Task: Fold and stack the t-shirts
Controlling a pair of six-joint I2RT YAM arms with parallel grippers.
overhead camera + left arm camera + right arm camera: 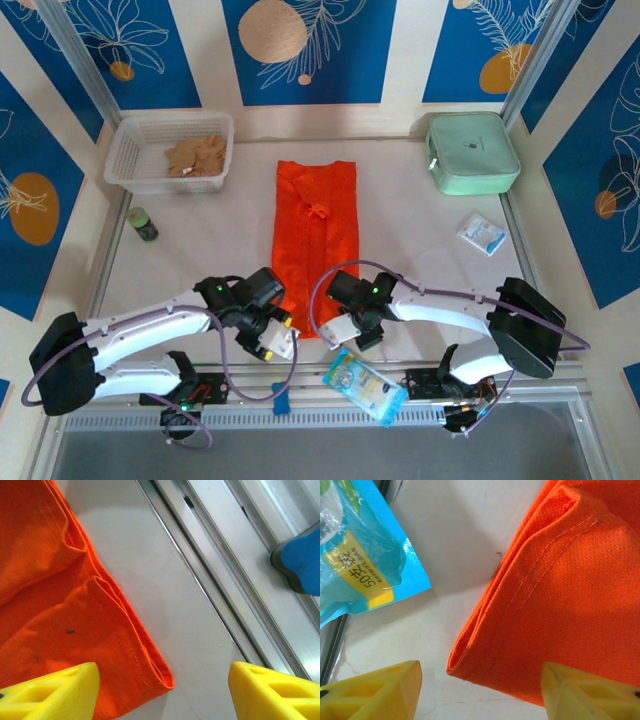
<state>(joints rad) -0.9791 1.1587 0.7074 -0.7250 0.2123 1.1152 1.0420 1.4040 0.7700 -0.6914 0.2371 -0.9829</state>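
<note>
One bright orange-red t-shirt (315, 230) lies folded into a long narrow strip down the middle of the table. My left gripper (275, 338) is at its near left corner. In the left wrist view the t-shirt (50, 605) has its hemmed corner between the yellow fingers, and the left gripper (164, 692) is open with a gap on the right side only. My right gripper (347, 335) is at the near right corner. The right wrist view has the t-shirt (570, 590) with its folded corner between the fingers of the open right gripper (481, 692).
A white basket (140, 165) at the back left holds a brown crumpled thing (197, 155). A mint-green case (472, 152) sits back right, a small white packet (482, 234) nearer. A green jar (143, 223) stands left. A blue snack bag (366, 385) lies by the near rail (240, 580).
</note>
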